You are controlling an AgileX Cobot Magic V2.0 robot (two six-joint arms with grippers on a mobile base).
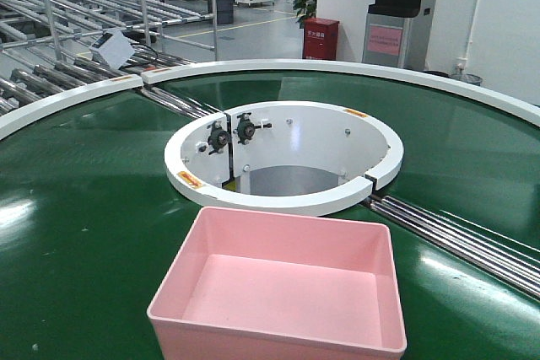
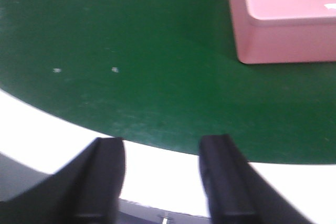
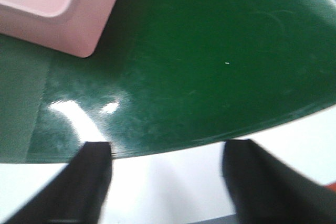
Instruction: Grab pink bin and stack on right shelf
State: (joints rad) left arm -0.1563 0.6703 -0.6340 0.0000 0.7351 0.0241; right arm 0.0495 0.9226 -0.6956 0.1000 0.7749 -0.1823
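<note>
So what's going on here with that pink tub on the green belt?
A two-armed robot is set to pick up the pink bin, which sits empty and untouched on the green belt. The left tool and the right tool are both open and holding nothing, each short of a near corner of the bin. The shelf it is meant for is not in view.
</note>
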